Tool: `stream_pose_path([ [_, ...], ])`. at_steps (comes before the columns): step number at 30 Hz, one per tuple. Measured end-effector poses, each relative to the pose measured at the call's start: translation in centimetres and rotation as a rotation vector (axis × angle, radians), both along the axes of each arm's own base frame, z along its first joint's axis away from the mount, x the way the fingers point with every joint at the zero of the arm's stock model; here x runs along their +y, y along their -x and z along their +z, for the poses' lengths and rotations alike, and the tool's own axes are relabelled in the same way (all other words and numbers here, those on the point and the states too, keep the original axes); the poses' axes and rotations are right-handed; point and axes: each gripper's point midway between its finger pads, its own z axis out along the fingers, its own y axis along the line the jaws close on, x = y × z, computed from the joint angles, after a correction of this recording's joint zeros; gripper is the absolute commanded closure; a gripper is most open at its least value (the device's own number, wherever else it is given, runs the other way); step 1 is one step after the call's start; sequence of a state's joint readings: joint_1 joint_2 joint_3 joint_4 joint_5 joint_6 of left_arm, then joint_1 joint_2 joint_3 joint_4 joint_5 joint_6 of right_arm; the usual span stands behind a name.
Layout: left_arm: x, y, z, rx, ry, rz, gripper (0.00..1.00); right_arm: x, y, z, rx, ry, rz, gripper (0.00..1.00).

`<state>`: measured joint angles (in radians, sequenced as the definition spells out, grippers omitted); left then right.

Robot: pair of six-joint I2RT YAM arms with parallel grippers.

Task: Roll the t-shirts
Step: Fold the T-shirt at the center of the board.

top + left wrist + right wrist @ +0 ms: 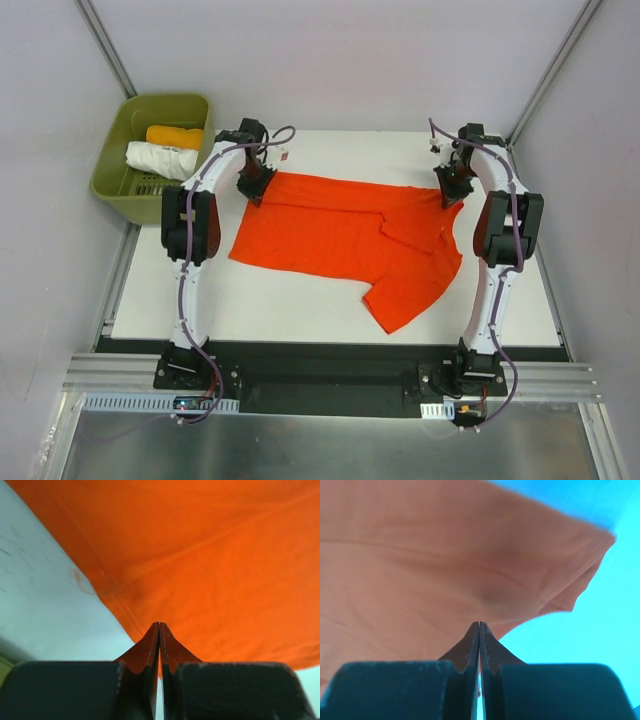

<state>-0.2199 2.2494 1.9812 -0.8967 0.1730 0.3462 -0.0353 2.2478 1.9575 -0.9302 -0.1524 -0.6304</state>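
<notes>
A red-orange t-shirt point(340, 235) lies spread on the white table point(300, 305), with one part folded over near its right side and a sleeve trailing toward the front. My left gripper point(256, 192) is at the shirt's far left corner. In the left wrist view its jaws point(159, 624) are shut on the hem, with a sliver of the t-shirt point(215, 565) between them. My right gripper point(452, 195) is at the far right corner. There its jaws point(479, 623) are shut on the edge of the t-shirt point(420, 565).
A green basket point(115, 170) stands off the table's far left corner, holding a rolled yellow-orange garment point(174, 136) and a rolled white one point(160, 158). Grey walls enclose the back and both sides. A black rail runs along the near edge.
</notes>
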Motion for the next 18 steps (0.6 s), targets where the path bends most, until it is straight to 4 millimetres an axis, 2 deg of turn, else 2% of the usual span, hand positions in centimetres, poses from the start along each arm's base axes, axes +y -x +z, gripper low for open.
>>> stream_pose_path([
  [6, 0.2, -3.0, -0.6, -0.049, -0.022, 0.000, 1.00, -0.9, -2.5, -0.7, -0.040, 0.044, 0.026, 0.99],
  [9, 0.2, -4.2, -1.0, -0.064, -0.034, -0.002, 1.00, -1.4, -3.3, -1.6, -0.040, 0.075, 0.042, 0.99],
  [13, 0.4, -5.1, -2.5, -0.052, -0.058, -0.009, 1.00, -2.0, -4.2, -2.9, -0.031, 0.104, 0.059, 0.99],
  [15, 0.7, -5.2, -3.8, -0.031, -0.080, -0.010, 1.00, -2.1, -5.1, -2.7, -0.052, 0.116, 0.070, 0.99],
  [18, 0.9, -5.5, -3.5, -0.039, -0.086, -0.008, 1.00, -2.5, -6.6, -2.8, -0.084, 0.138, 0.085, 0.99],
])
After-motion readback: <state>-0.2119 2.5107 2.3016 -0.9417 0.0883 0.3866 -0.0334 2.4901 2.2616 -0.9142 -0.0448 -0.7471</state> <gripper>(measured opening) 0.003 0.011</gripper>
